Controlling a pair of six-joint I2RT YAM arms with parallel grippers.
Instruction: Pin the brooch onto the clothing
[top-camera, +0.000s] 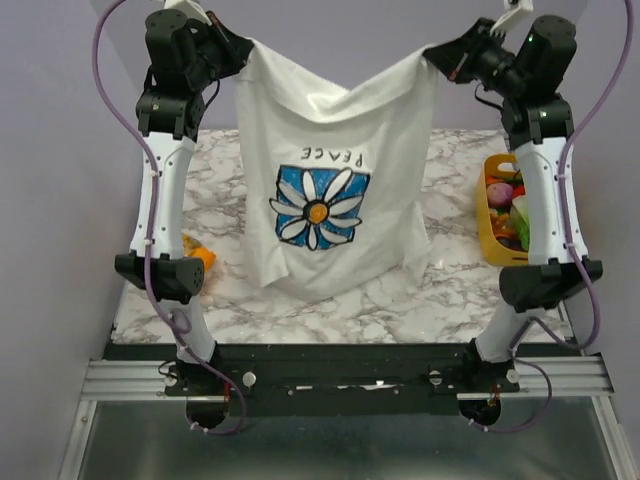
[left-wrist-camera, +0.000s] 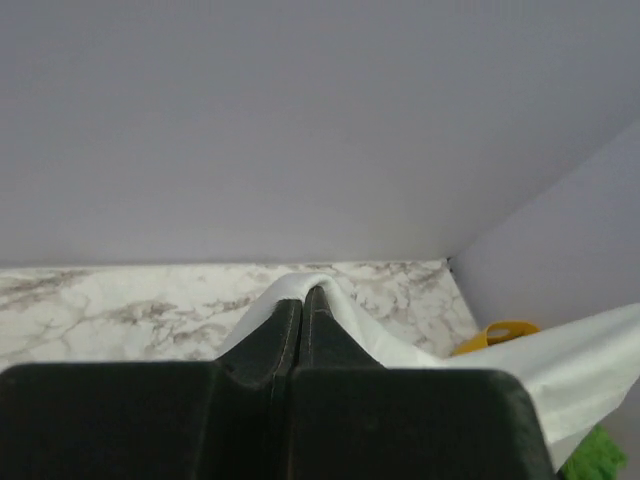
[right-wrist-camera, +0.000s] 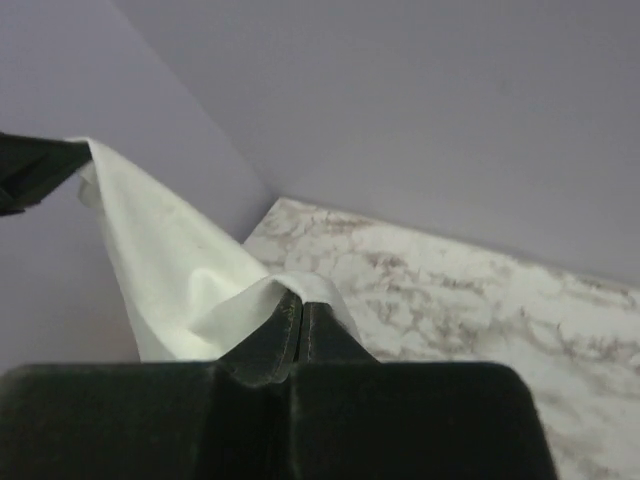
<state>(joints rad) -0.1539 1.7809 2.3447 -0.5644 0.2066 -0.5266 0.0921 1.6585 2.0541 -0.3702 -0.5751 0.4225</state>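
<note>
Left end effector (top-camera: 237, 52): fingers pressed together, pinching one upper corner of the T-shirt (top-camera: 335, 120), raised high at far left.
Right end effector (top-camera: 432, 58): likewise pressed together on the opposite corner, far right, at about the same height.
T-shirt: hangs as a sagging sheet between the two grips. The flower print (top-camera: 320, 208) faces the camera, its lettering inverted, and the lower edge rests on the counter (top-camera: 450, 290).
Brooch: not visible in any view. Whether it sits behind the cloth cannot be told.
Progress: the garment is lifted and spread. No pin appears on the visible side, so pinning seems undone, and both end effectors are occupied.
Top view only: the whole garment, the print, the whole of a yellow basket (top-camera: 487, 238) at right, and an orange object (top-camera: 201, 256) near left.
Both wrist views: the cloth fold wrapped over the closed fingertips (left-wrist-camera: 316, 300).
Right wrist view only: the cloth running leftward from its own end effector (right-wrist-camera: 302, 302) to the other grip.
</note>
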